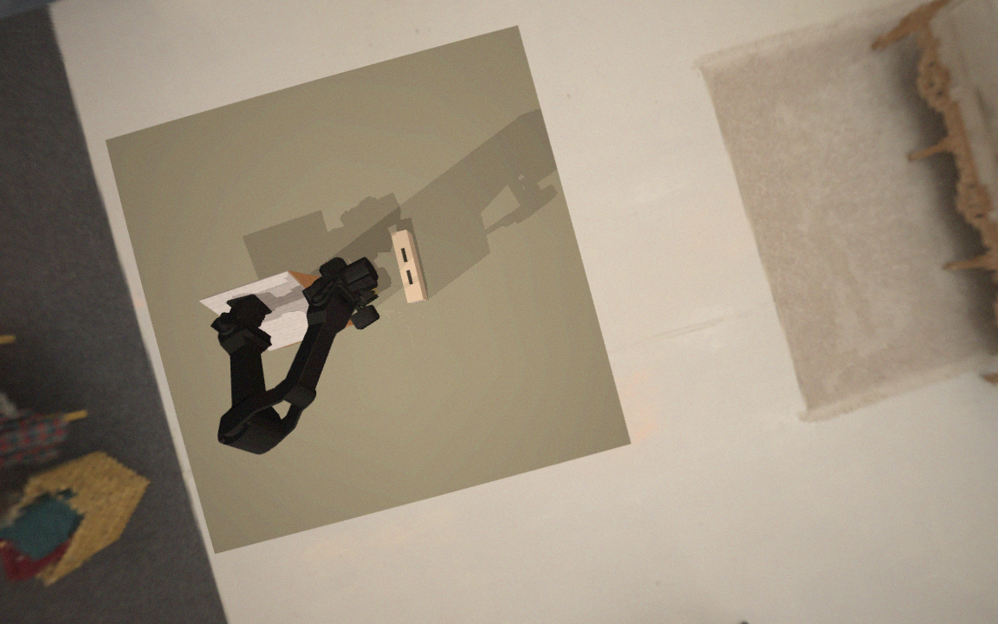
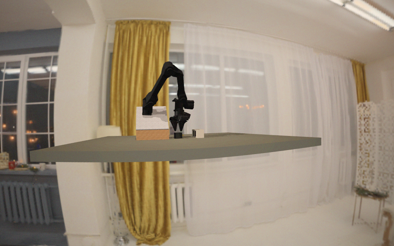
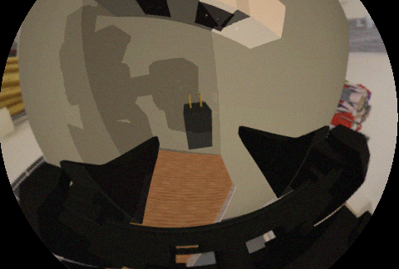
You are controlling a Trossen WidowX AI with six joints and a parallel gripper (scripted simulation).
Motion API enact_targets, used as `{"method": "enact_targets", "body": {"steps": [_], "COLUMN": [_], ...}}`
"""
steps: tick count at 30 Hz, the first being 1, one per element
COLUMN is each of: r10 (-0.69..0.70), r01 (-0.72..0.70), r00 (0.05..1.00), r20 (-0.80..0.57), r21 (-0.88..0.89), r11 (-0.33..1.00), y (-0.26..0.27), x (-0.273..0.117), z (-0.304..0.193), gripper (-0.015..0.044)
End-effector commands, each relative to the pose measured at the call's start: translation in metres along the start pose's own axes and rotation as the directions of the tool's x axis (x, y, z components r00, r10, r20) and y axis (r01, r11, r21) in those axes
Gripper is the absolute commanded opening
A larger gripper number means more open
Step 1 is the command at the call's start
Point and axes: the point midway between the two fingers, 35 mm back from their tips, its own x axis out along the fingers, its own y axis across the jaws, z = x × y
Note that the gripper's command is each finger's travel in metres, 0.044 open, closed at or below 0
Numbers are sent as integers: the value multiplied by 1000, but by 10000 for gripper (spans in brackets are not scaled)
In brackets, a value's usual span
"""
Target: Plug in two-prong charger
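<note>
The black charger (image 2: 178, 134) (image 3: 199, 129) lies on the table beside the wooden block, its two gold prongs pointing toward the power strip. The cream power strip (image 1: 416, 291) (image 2: 199, 133) (image 3: 266, 7) stands apart from it. In the wrist view, two dark openings are in the strip's near side; the right opening (image 3: 214, 16) is partly in view, and dark slots show on top. My gripper (image 2: 177, 130) (image 3: 199, 135) is open and empty, pointing down just above the charger, which shows between the fingertips in the wrist view. The arm hides the charger in the top view.
A wooden block (image 1: 285, 332) (image 2: 152, 134) (image 3: 187, 186) with a white sloped top stands close behind the charger, below the arm's base. The olive table (image 1: 487, 372) (image 2: 253, 143) ends well beyond the strip. The arm's shadow falls across the strip and table.
</note>
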Motion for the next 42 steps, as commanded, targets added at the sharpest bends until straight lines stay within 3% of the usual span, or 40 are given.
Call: {"method": "enact_targets", "body": {"steps": [1,24,36,42], "r10": [-2,-7,-4,-3], "r01": [2,7,4,3], "r00": [1000,1000,1000,1000], "r20": [-6,-8,-3,-3], "r21": [-10,-10,-1,-1], "r11": [1000,1000,1000,1000], "y": [1,-1,-1,-1], "x": [7,41,38,37], "z": [-2,-1,1,1], "gripper": [440,440,125,65]}}
